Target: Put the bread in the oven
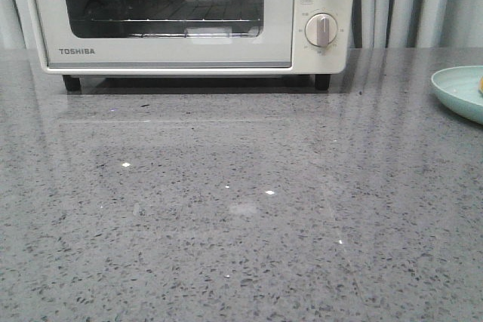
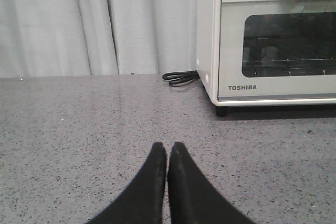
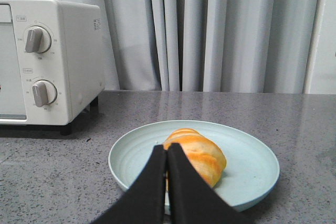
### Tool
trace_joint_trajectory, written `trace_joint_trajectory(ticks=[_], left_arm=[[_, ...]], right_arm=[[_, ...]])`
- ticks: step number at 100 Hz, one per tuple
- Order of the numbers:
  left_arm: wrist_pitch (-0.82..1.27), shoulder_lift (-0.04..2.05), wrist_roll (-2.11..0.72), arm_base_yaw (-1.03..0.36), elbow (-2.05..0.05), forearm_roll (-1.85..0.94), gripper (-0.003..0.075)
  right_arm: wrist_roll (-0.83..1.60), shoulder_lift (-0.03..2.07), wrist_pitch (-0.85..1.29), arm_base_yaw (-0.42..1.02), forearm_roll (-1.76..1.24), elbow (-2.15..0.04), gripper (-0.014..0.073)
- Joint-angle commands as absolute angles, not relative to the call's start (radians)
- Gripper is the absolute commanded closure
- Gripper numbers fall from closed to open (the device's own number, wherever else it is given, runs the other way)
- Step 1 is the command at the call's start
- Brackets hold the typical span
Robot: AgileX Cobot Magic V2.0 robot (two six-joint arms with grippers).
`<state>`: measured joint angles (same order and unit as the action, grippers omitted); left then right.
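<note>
Oven door shut, bread on its plate, both grippers closed and empty.

At the left, the left gripper (image 2: pixel 167 153) hung low over the grey speckled countertop (image 1: pixel 226 209) with its black fingers pressed together, holding nothing; a black cord (image 2: pixel 181 78) lay coiled by the oven's side. The cream-white oven (image 1: pixel 189 16) stood at the back of the counter, its glass door closed and the wire rack (image 1: pixel 181 24) visible inside, two round knobs (image 1: pixel 323 29) on its right panel. Further right, the bread (image 3: pixel 197 153) rested on a pale green plate (image 3: pixel 252 171), well apart from the oven. The right gripper (image 3: pixel 167 156) hovered just before the bread, fingers closed together, gripping nothing.
</note>
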<state>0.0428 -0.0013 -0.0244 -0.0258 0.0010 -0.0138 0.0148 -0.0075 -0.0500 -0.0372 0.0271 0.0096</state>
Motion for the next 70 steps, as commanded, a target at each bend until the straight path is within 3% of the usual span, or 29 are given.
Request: trace_joint_trajectory(ticks=[1,70], left_arm=[[-0.037,-0.029,-0.021,-0.022,0.024,-0.017,0.0741],[-0.042,-0.029,-0.021,-0.022,0.024,-0.023,0.0741]], right_arm=[[0.023,-0.028,-0.131,-0.040,0.022,0.036,0.0632],[0.025,-0.028,-0.152,-0.040,0.037,0.034,0.0632]])
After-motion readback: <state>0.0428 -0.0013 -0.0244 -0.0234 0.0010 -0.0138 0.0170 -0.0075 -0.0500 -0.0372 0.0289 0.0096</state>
